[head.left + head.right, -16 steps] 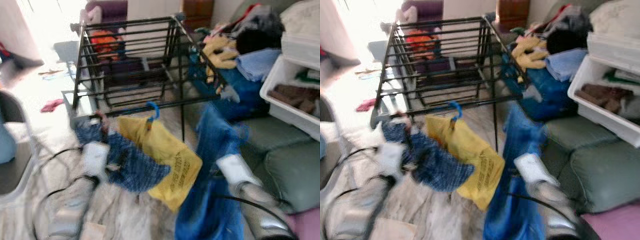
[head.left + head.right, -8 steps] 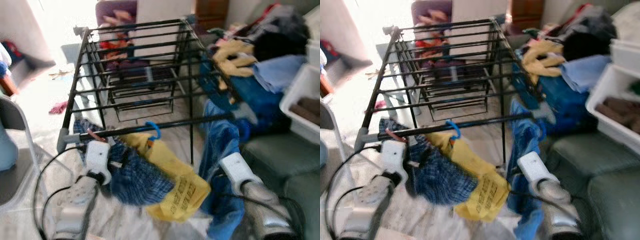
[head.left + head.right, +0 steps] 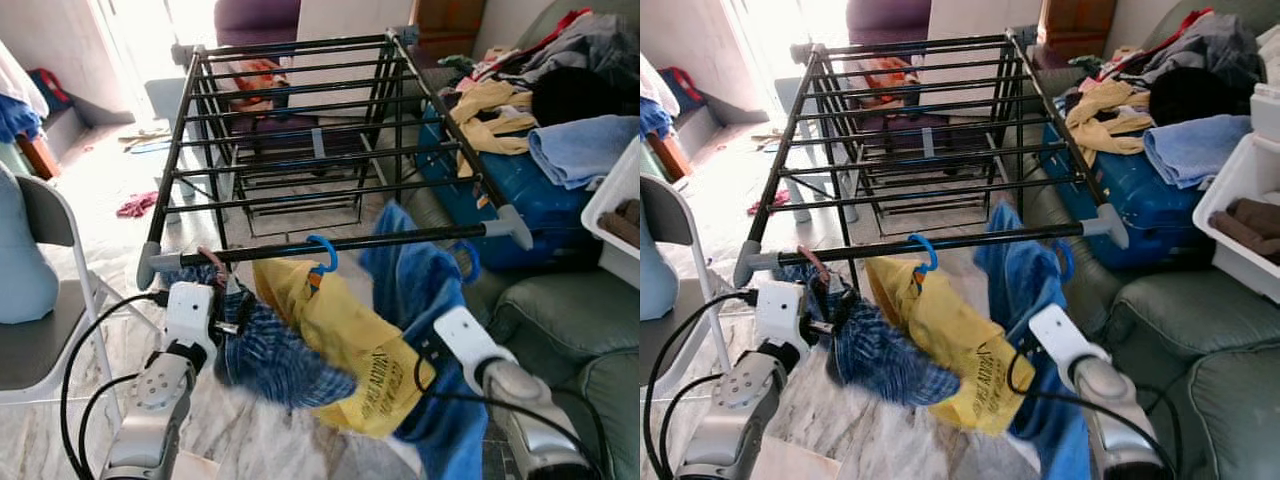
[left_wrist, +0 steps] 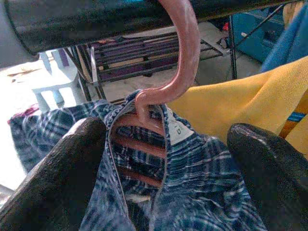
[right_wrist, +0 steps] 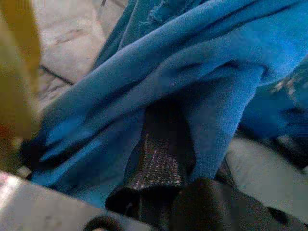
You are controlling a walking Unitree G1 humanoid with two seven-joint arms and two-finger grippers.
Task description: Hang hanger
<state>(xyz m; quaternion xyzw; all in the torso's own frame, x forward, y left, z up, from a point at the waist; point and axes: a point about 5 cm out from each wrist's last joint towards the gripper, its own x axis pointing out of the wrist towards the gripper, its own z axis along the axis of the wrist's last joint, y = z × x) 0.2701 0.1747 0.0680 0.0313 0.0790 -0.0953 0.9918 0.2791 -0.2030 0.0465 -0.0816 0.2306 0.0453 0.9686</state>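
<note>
Left wrist view: pink hanger hook (image 4: 180, 57) curved over the black front rail (image 4: 120, 19) of the drying rack (image 3: 300, 130); plaid shirt (image 4: 159, 192) on that hanger, its collar between the two black fingers (image 4: 53, 173) of the left end effector (image 4: 163, 168), which stand spread to either side of it, not pinching.

Left eye view: left end effector (image 3: 228, 315) at lower left of frame, just under the rail; plaid shirt (image 3: 275, 350) hanging below it; yellow garment (image 3: 340, 345) on a blue hanger hook (image 3: 325, 252) at centre; blue garment (image 3: 425, 300) draped at right of centre, near the right end effector (image 3: 425, 350); grey chair (image 3: 40, 330) at far left; sofa (image 3: 560, 330) at lower right.

Right wrist view: right end effector pressed into blue cloth (image 5: 192, 72); fingers shut or spread cannot be told.

Hazards, as judged: hook may sit only shallowly on the rail, so pulling the left end effector away could snag the collar and drag it off; neighbouring yellow garment is crowded close and may be knocked.
</note>
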